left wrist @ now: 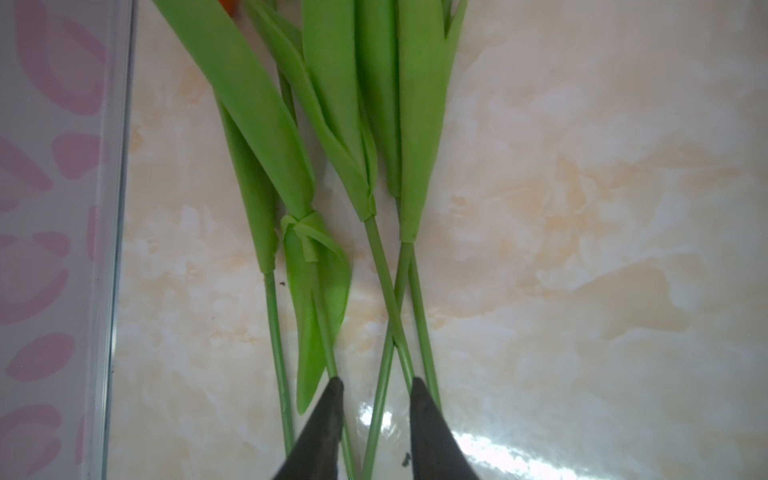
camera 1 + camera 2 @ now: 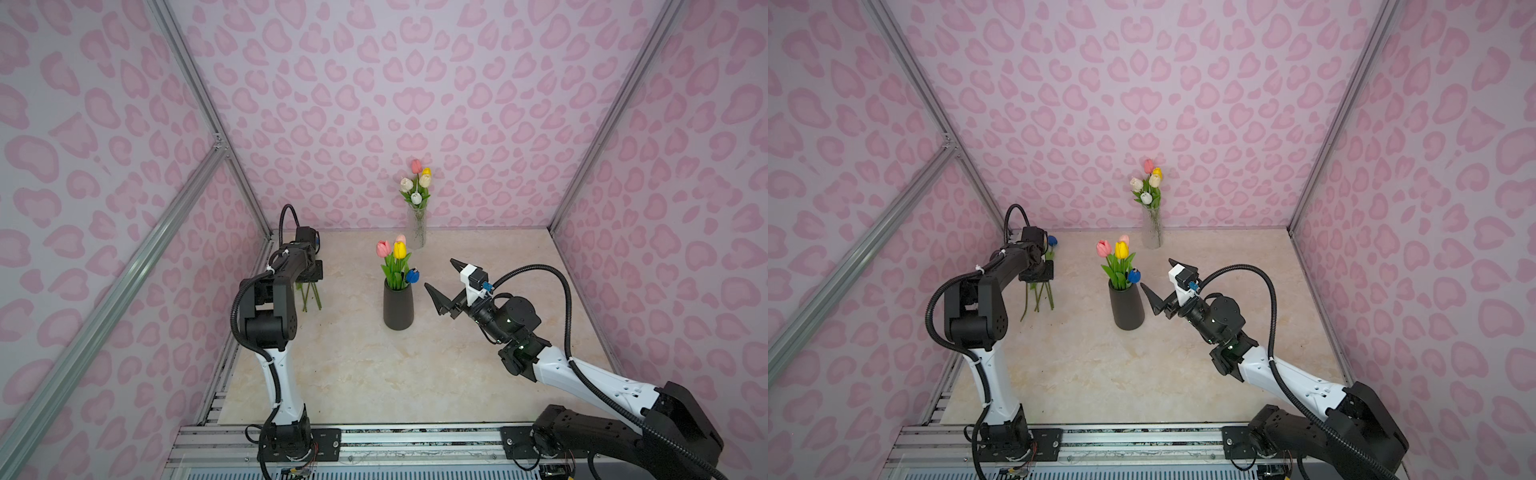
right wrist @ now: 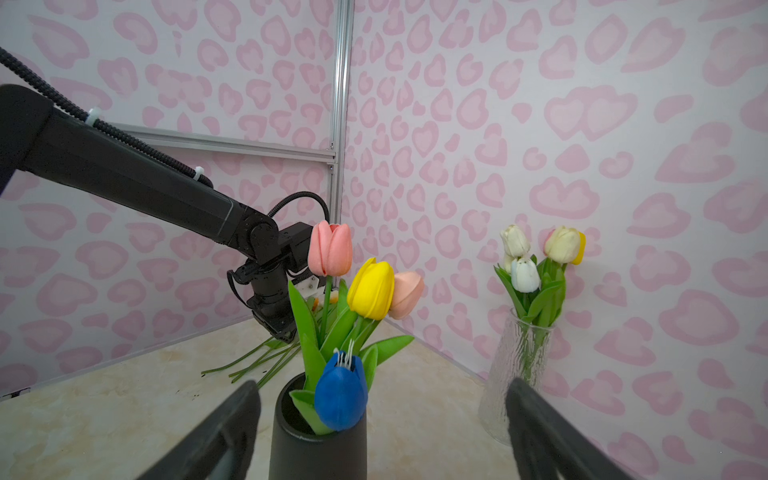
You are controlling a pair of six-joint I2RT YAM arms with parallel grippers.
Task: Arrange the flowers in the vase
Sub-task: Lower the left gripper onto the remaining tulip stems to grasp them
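My left gripper [image 1: 376, 399] has its jaws narrow but not closed. Bare table shows between the two dark fingertips [image 1: 332, 415]. They straddle the lower stems of the loose tulips [image 1: 332, 104]: one thin stem runs through the gap, and the tips meet stems on either side. I count five green stems here, long and thin, each sheathed higher up by broad, smooth leaves. One leaf is folded back on itself. They lie flat on the marbled table [image 1: 582, 249], close to the left wall, and in a top view a blue head [image 2: 1052, 240] shows past my wrist.

My right gripper [image 3: 382, 385] stands wide and holds nothing, hovering just beside the dark vase [image 3: 318, 449] and facing it. That vase stands mid-table and holds four tulips: pink, yellow, peach, and a blue one [image 3: 340, 395] drooping over the rim. Farther back, against the rear wall, the glass vase [image 2: 417, 230] holds five: one pink, one yellow, one cream and two white.
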